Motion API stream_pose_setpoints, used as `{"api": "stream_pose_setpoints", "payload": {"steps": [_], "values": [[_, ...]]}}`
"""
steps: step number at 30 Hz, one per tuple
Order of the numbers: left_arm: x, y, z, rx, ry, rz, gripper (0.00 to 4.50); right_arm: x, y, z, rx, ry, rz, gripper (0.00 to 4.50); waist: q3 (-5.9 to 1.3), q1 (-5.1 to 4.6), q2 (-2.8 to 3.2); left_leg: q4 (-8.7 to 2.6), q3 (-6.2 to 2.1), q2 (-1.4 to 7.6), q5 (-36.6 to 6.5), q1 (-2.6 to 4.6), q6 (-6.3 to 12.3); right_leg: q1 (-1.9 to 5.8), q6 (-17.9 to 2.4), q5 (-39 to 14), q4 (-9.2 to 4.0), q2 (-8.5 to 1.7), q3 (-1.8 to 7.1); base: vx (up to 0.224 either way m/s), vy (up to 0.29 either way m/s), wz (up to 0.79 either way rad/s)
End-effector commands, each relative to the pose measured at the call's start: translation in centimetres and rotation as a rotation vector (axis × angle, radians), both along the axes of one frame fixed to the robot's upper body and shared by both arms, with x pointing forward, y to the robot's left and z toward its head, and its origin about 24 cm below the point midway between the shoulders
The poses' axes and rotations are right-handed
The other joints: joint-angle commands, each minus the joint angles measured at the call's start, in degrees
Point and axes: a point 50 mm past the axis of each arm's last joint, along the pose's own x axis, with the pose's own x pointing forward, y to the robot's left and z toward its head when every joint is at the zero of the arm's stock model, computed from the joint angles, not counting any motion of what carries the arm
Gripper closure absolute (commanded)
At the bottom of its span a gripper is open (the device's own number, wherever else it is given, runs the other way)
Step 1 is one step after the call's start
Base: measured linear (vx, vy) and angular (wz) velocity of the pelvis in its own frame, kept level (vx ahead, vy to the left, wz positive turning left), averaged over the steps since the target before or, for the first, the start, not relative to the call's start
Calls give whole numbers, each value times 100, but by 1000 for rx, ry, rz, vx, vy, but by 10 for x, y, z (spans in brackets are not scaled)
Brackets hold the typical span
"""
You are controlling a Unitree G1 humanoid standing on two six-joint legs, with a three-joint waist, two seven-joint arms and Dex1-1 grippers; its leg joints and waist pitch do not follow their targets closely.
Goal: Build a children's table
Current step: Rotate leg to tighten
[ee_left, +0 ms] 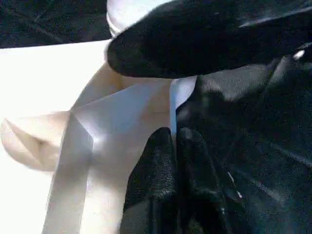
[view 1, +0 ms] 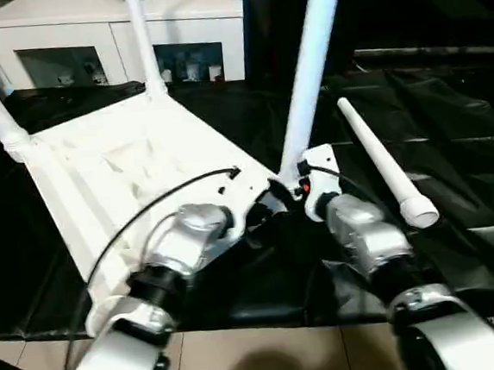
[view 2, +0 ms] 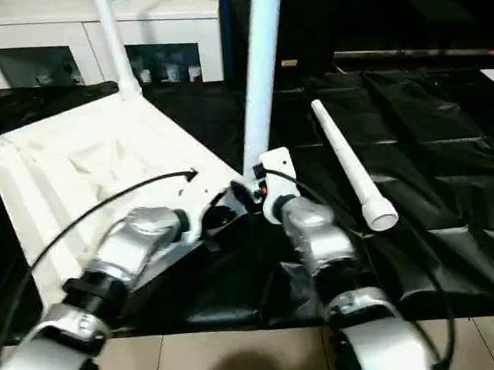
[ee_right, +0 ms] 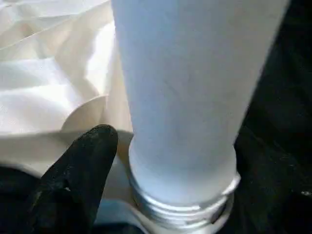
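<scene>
Working on the third leg (view 1: pixel 306 67), upright in the near right corner of the upside-down tabletop (view 1: pixel 116 170) on the black counter (view 1: pixel 459 132). Two more legs (view 1: pixel 144 47) already up at the far corners; last leg (view 1: pixel 383 160) lying on the counter nearby. Right pincer (view 1: pixel 292 188) at the foot of the third leg, not gripping yet. Left pincer (ee_left: pixel 175 132) pressed together by the tabletop's edge. Looks not fully in, with screw rings (ee_right: pixel 183 207) peeking out. Next: twist tight, then fetch the last leg
</scene>
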Motion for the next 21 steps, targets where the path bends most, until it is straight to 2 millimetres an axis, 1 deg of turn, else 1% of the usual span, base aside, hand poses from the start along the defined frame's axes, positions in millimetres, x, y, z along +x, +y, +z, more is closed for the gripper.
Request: {"api": "stream_pose_setpoints", "payload": {"steps": [1,2,3,4,5,6,7,8,10,11,12,13,14,15,17,19,20,21], "values": [[-3,1,7,-3,-52,-81,450,-9,5,-2,-23,6,170,74,-394,66,12,-293,18,8,-902,4,328,332,-1351,-242,-446,-325,245,0,0,0],[-6,4,6,1,-53,-127,450,-13,-1,0,-45,-5,238,74,-408,86,7,-277,20,17,-790,-5,413,349,-1417,121,-406,-317,249,0,0,0],[-10,7,5,0,-41,-177,450,-17,-8,2,-74,-16,303,74,-405,117,10,-273,18,24,-738,-2,475,348,-1440,282,-396,-314,243,0,0,0],[-12,8,4,1,-33,-191,450,-19,-11,3,-78,-18,329,74,-400,115,-13,-273,26,20,-759,-11,503,350,-1447,304,-391,-307,244,0,0,0],[-14,10,4,1,-32,-218,450,-22,-14,4,-76,-15,365,74,-407,143,8,-270,33,32,-791,16,520,329,-1473,287,-384,-320,250,0,0,0],[-20,12,5,-10,-31,-286,450,-28,-21,7,-85,-16,422,74,-393,165,-8,-280,30,30,-825,19,509,343,-1465,194,-403,-313,248,0,0,0],[-22,12,5,-14,-30,-309,450,-30,-23,7,-89,-16,439,74,-393,165,-8,-280,30,30,-825,19,509,343,-1465,194,-403,-313,248,0,0,0],[-26,15,5,-19,-9,-344,450,-34,-30,10,-94,-12,467,74,-386,186,4,-294,35,55,-942,32,478,325,-1450,53,-408,-323,252,0,0,0],[-30,19,6,-22,5,-379,450,-37,-37,12,-98,-14,487,74,-378,204,5,-303,40,61,-1001,41,440,310,-1431,-81,-413,-316,253,0,0,0],[-32,21,6,-22,12,-393,450,-38,-40,14,-99,-17,503,74,-370,216,12,-302,50,59,-1059,52,409,288,-1421,-211,-427,-314,260,0,0,0],[-33,22,7,-22,15,-399,450,-39,-42,14,-100,-17,510,74,-371,245,16,-307,51,69,-1109,62,367,282,-1398,-328,-435,-322,262,0,0,0],[-35,23,7,-25,24,-415,450,-41,-43,15,-101,-18,521,74,-371,245,16,-307,51,69,-1109,62,367,282,-1398,-328,-435,-322,262,0,0,0],[-36,23,7,-27,29,-428,450,-41,-44,16,-101,-19,529,74,-366,275,17,-315,53,68,-1154,71,312,271,-1366,-425,-443,-322,269,0,0,0],[-38,23,8,-28,31,-448,450,-43,-44,17,-100,-17,545,74,-367,282,14,-314,56,63,-1138,72,291,266,-1352,-404,-440,-312,271,0,0,0],[-41,23,9,-36,40,-474,450,-46,-43,18,-97,-14,572,74,-371,285,10,-313,52,59,-1089,57,285,278,-1334,-355,-429,-314,270,0,0,0],[-42,22,10,-40,42,-491,450,-48,-42,17,-101,-7,591,74,-378,296,-7,-308,50,56,-997,46,302,289,-1319,-242,-417,-315,271,0,0,0],[-43,22,10,-40,41,-493,450,-48,-41,17,-102,-3,595,74,-383,297,0,-308,46,54,-959,42,303,288,-1316,-212,-412,-317,264,0,0,0],[-43,21,10,-36,37,-492,450,-49,-41,16,-105,3,600,74,-385,294,-12,-303,48,50,-944,42,309,286,-1329,-191,-408,-315,265,0,0,0]]}}
